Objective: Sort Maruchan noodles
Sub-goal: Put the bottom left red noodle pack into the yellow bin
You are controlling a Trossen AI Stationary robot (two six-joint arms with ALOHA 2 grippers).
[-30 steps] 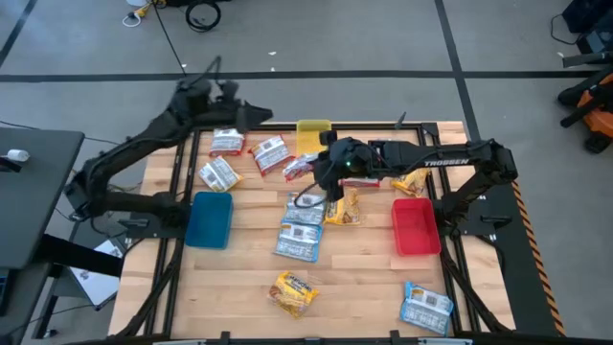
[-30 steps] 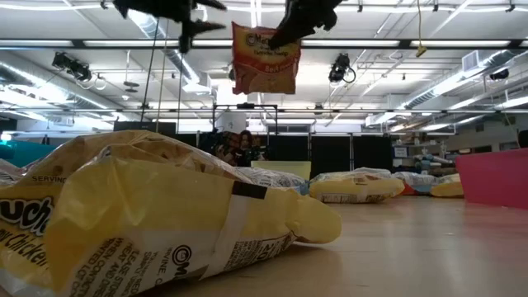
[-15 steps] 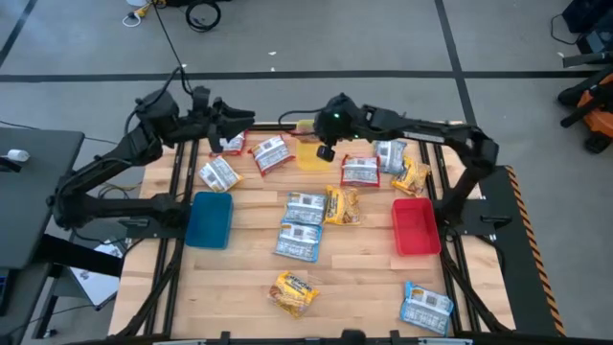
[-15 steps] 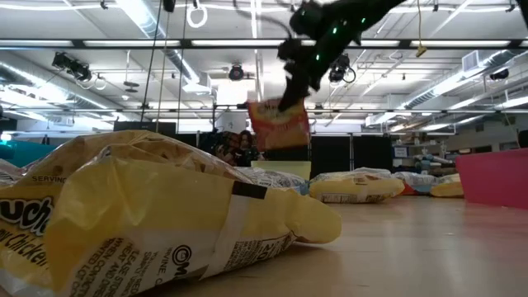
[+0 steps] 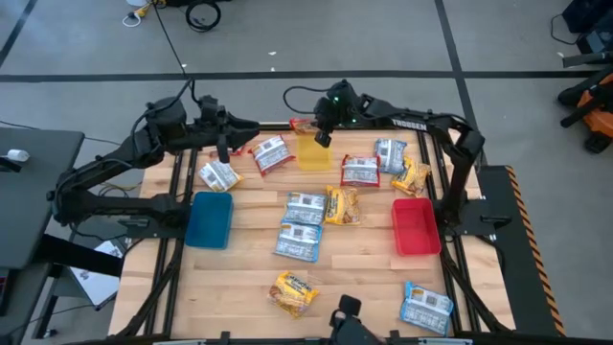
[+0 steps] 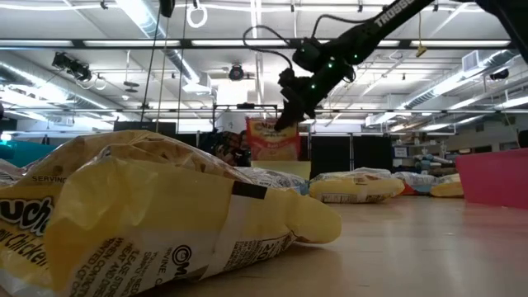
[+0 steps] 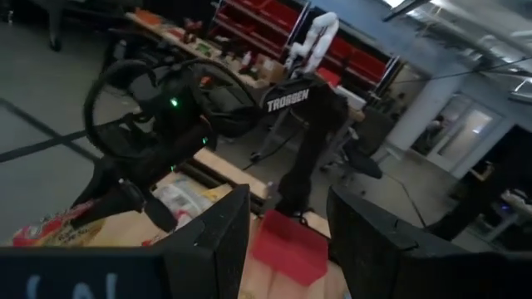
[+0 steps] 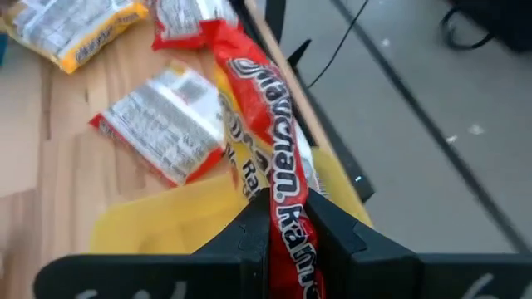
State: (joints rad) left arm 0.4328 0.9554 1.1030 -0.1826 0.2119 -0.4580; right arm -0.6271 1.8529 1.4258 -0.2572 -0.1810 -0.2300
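Crinkly orange-and-red Maruchan packet [image 8: 278,187] hangs edge-on in the right gripper's [image 8: 283,218] clamped jaws; left gripper's [image 7: 287,241] jaws gape.

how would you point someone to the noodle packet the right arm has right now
Find the yellow bin at the middle of the table's far edge. The right gripper hangs just over it, pinching a red-and-orange noodle packet by its top edge. It is the only packet in the air; every other one lies flat on the wood.

Three plastic bins [image 5: 209,219], about twelve noodle packets [image 5: 305,207], two robot arms [image 5: 105,172].
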